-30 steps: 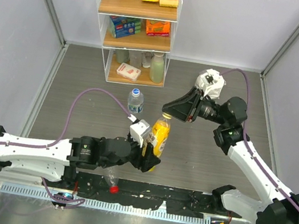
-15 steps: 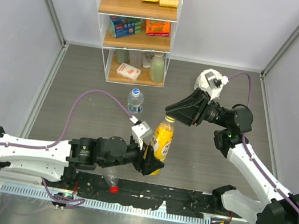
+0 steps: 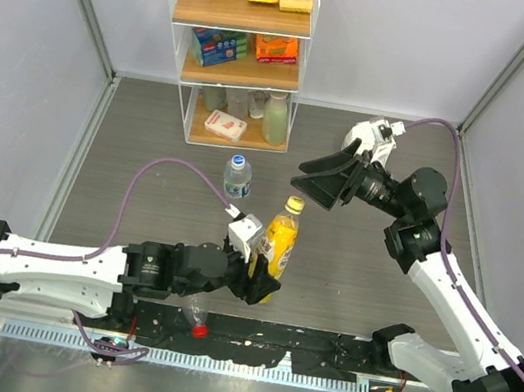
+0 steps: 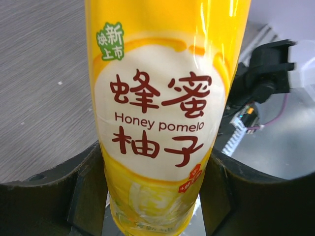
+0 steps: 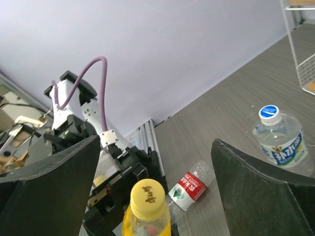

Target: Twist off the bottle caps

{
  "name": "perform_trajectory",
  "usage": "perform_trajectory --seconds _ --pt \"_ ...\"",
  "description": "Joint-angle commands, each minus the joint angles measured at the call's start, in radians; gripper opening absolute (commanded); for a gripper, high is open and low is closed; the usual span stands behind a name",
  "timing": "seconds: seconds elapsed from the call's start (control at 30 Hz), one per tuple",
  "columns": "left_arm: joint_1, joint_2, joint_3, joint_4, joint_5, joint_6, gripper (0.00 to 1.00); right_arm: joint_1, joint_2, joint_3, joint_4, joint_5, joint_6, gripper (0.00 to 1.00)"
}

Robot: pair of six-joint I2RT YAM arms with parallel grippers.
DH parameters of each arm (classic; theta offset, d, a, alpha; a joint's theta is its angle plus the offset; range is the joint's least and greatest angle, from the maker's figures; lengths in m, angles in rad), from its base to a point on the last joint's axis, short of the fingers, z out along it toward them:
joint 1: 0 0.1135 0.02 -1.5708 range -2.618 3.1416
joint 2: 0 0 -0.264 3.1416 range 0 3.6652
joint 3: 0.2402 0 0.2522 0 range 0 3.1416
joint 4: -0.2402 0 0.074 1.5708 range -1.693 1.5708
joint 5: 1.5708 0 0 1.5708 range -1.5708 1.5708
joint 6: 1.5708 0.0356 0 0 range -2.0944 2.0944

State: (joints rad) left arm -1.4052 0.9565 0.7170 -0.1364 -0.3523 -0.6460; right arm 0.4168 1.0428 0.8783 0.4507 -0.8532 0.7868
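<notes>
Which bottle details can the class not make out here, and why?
Left wrist view: yellow bottle, cap cut off by the top edge.
Top view: red-label bottle, mostly hidden by the left arm.
Right wrist view: blue-label bottle, base hidden behind the right finger.

3 task bottles are showing: yellow bottle, blue-label bottle, red-label bottle | 3 caps are showing: yellow cap, blue-topped cap, red cap

Shelf rack at the back – 1 standing bottle just before it. Nearer, rightward, 1 gripped bottle; nearest, left, 1 toppled bottle.
</notes>
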Motion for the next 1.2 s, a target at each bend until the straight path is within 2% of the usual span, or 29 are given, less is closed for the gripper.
perform_trajectory --seconds 0.0,0.13,0.27,0.33,0.47,0.57,0.7,0.9,1.17 --pt "-0.002 0.025 0.054 -0.08 -0.117 -0.015 0.0 -0.003 -0.03 0.086 -0.213 0.139 -0.126 0.98" --pt "-0.002 0.08 0.113 -0.21 -0.262 -0.067 0.0 0.0 -0.017 0.154 -0.427 0.272 -0.17 0.99" --pt "-0.002 0.145 0.186 -0.334 -0.361 -0.118 0.0 0.011 -0.006 0.203 -0.533 0.371 -0.167 1.0" --pt "-0.003 0.172 0.214 -0.377 -0.408 -0.145 0.0 0.039 0.008 0.229 -0.588 0.428 -0.172 1.0" --pt "-0.001 0.231 0.281 -0.475 -0.485 -0.187 0.0 0.149 0.057 0.31 -0.733 0.636 -0.225 1.0" --pt "-0.001 0.296 0.347 -0.563 -0.52 -0.21 0.0 0.209 0.071 0.32 -0.761 0.727 -0.213 0.98" --pt "-0.003 0.35 0.39 -0.607 -0.54 -0.219 0.0 0.235 0.083 0.301 -0.735 0.755 -0.189 0.93" --pt "-0.006 0.381 0.407 -0.601 -0.547 -0.219 0.0 0.243 0.111 0.281 -0.704 0.706 -0.175 0.7" --pt "-0.008 0.357 0.389 -0.575 -0.539 -0.222 0.0 0.25 0.109 0.254 -0.69 0.698 -0.164 0.68"
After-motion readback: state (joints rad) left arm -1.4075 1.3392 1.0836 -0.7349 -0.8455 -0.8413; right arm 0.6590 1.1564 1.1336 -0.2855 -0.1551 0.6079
